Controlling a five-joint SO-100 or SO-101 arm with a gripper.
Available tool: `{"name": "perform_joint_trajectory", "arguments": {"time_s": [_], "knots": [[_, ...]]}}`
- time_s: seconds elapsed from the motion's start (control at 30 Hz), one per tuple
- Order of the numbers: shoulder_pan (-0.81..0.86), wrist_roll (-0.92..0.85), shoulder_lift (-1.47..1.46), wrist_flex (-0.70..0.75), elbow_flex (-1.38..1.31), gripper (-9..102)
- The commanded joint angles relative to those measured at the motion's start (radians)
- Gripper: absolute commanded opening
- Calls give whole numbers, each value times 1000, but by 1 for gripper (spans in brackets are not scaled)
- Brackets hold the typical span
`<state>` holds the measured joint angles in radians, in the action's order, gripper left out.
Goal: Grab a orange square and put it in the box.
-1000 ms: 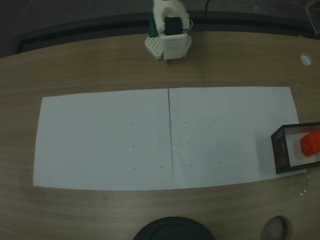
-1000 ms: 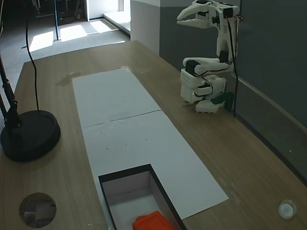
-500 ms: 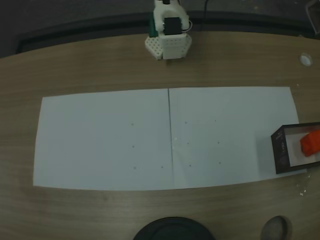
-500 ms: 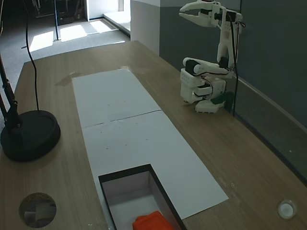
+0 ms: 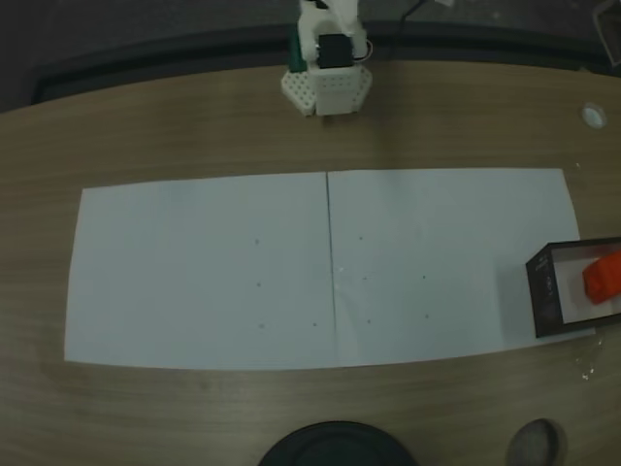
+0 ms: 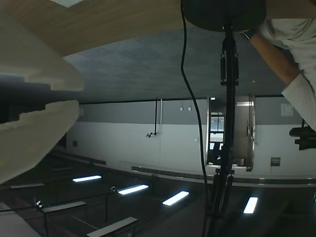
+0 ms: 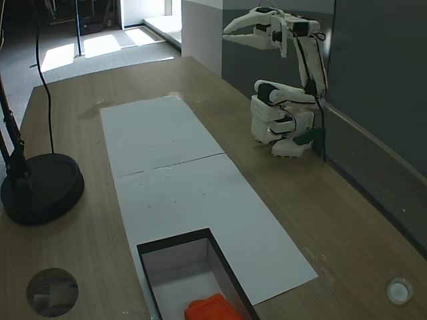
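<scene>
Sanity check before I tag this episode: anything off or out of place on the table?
Nothing stands out. The orange cube sits inside the box, the paper sheets lie flat, and the hand is raised above the arm's base, holding nothing.

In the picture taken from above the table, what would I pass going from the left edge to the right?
The left white paper sheet → the robot arm's white base → the right white paper sheet → the box → the orange square lying inside it.
</scene>
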<state>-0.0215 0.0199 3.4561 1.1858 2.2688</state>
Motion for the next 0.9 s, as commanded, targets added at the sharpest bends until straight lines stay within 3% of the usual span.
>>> {"name": "perform_joint_trajectory", "arguments": {"time_s": [0.0, 0.13, 0.37, 0.7, 0.87], "knots": [[3, -6, 21, -138, 164, 0], [3, -6, 21, -238, 365, 0], [3, -6, 21, -265, 620, 4], [3, -5, 21, -256, 772, 5], [9, -5, 21, -252, 834, 0]]}}
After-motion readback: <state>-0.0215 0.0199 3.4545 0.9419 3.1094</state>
